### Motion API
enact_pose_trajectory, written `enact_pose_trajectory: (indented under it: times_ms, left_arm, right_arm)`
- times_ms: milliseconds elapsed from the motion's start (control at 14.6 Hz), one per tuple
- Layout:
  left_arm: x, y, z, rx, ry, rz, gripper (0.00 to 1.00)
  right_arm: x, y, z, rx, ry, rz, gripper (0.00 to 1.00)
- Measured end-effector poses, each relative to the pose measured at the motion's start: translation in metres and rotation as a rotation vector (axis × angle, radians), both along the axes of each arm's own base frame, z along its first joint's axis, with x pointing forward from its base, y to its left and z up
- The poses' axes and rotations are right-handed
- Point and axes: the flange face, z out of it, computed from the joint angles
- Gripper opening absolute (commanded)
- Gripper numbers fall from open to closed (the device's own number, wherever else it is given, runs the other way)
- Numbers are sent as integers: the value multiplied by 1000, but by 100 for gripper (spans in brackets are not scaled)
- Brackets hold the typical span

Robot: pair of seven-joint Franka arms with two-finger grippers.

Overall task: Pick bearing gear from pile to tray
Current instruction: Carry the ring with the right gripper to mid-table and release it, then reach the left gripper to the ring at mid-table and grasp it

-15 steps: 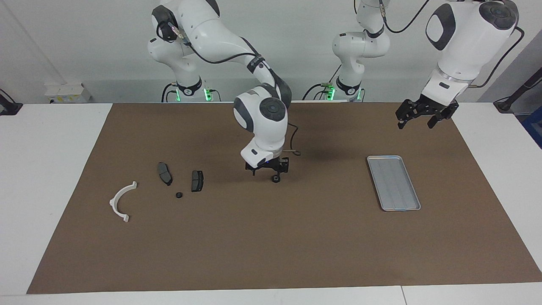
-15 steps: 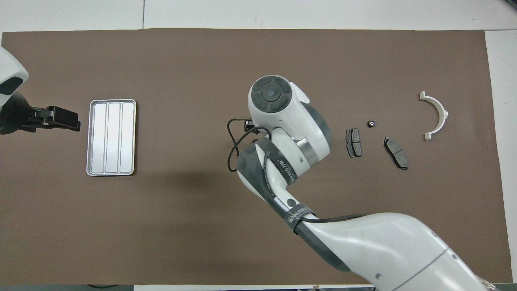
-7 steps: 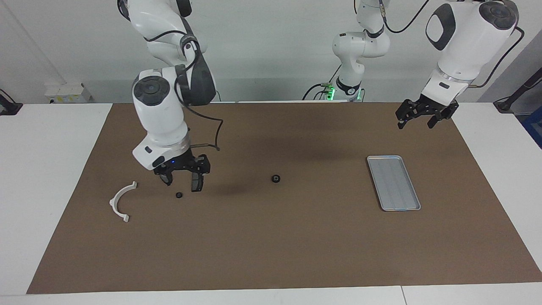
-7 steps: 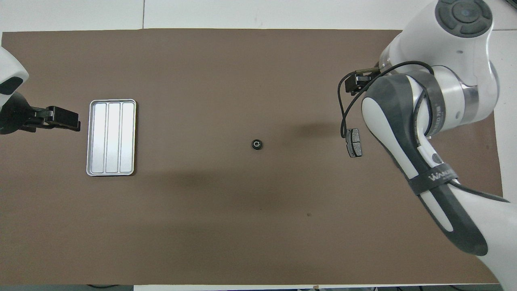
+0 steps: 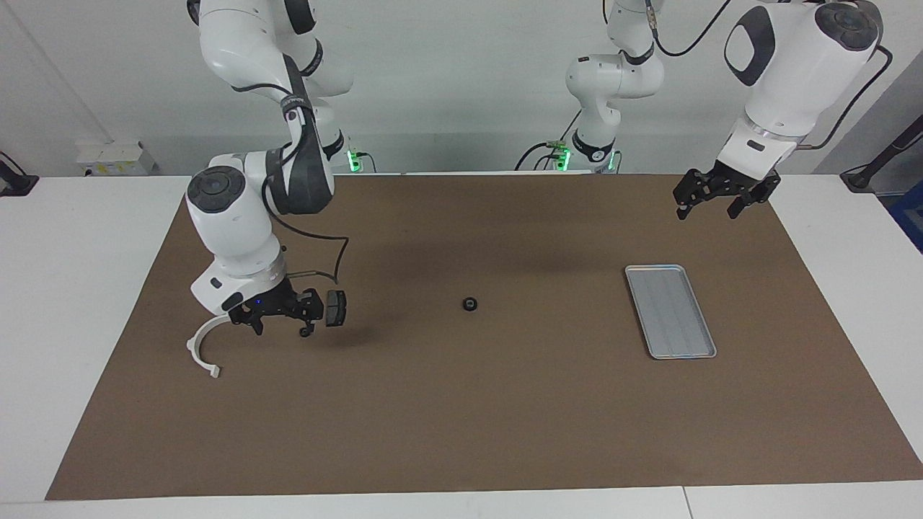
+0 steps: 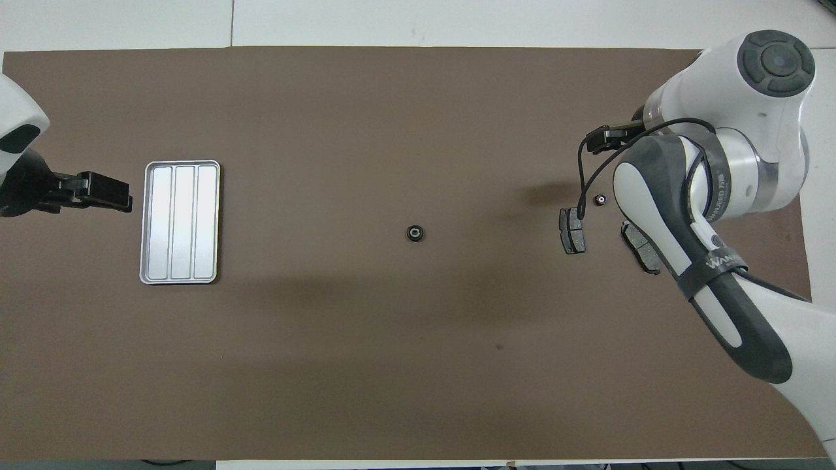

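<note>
Brown mat point(image 5: 461, 404) carries tray point(image 5: 670, 311), gear point(image 5: 470, 304), perhaps four pile parts point(image 6: 573, 230).

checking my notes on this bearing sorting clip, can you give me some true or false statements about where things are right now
1. The tray has nothing in it. True.
2. A small black round bearing lies alone on the brown mat between the pile and the tray. True.
3. The right end effector is over the tray. False: it is low over the pile, at the right arm's end of the table.
4. The left end effector holds the white arc piece. False: it hangs empty in the air near the tray, and the white arc piece lies on the mat.
5. A dark pad plate lies flat on the mat in the pile. True.
</note>
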Motion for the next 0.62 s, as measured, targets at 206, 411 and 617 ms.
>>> enact_pose_trajectory:
  times_ms: [206, 411, 617]
  left_arm:
    - [-2, -17, -2, 1, 5, 0, 100]
    - [-4, -50, -5, -2, -12, 131, 100]
    - [-15, -114, -12, -32, -30, 200, 100]
  right_arm:
    - [-5, -7, -23, 0, -5, 24, 96]
    - [-14, -14, -45, -4, 27, 44, 96]
    - [-23, -14, -56, -6, 54, 56, 96]
